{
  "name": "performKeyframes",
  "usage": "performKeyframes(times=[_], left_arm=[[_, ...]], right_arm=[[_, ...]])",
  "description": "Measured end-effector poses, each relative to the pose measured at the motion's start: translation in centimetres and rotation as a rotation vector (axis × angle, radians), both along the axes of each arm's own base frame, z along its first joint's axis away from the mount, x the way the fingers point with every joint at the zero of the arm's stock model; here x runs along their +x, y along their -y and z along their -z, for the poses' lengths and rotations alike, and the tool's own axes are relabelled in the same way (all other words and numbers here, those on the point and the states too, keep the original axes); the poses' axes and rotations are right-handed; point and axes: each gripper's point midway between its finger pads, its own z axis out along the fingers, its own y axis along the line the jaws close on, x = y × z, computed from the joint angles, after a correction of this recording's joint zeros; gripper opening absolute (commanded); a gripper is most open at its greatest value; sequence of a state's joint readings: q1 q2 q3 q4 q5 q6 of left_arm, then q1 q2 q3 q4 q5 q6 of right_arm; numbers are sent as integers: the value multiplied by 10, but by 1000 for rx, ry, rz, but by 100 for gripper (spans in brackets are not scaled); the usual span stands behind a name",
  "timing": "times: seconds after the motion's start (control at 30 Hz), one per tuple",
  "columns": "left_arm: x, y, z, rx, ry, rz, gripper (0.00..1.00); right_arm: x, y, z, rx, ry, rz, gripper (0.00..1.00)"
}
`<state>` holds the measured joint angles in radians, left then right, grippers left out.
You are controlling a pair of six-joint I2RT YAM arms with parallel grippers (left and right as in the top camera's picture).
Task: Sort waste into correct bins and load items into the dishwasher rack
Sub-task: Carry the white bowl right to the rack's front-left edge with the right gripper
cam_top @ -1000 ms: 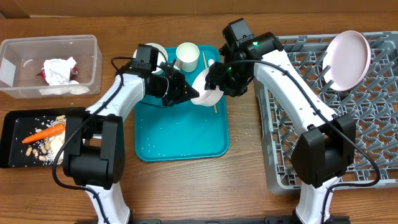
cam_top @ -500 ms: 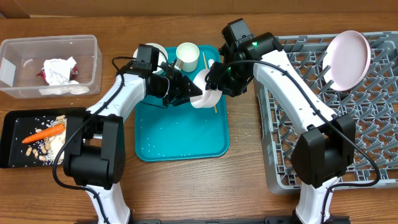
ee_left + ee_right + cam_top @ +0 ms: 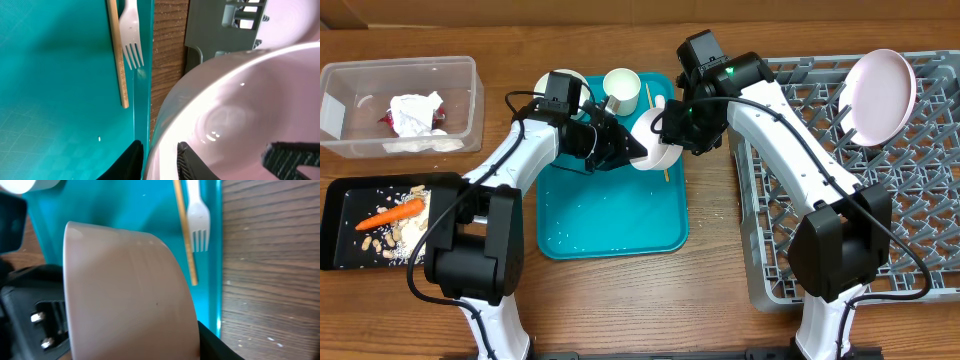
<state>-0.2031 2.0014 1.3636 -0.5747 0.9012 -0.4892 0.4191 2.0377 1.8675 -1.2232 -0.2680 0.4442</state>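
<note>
On the wooden table (image 3: 620, 300), above the right edge of the teal tray (image 3: 610, 225), I see my left gripper (image 3: 636, 150) opened narrowly around the white bowl (image 3: 658, 142) at its rim. The right gripper (image 3: 670, 128) touches the bowl; I cannot tell its grip.

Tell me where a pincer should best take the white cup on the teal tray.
Take the white cup by its rim wall, coming down from above. It stands upright on the teal tray with its mouth open upward, so one finger can slip inside and the other close outside.
</note>
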Motion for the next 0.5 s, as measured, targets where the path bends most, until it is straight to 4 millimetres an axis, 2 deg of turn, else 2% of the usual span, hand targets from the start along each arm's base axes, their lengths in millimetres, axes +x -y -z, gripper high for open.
performKeyframes(times=[0.27, 0.33, 0.5], left_arm=[[1, 0, -5, 4, 43, 19, 40], [1, -1, -16, 2, 79, 23, 40], [1, -1, -60, -13, 201, 31, 41]], right_arm=[[10, 21, 3, -48, 14, 46, 43], [12, 26, 3, -59, 19, 55, 43], [14, 33, 5, -100, 33, 64, 43]])
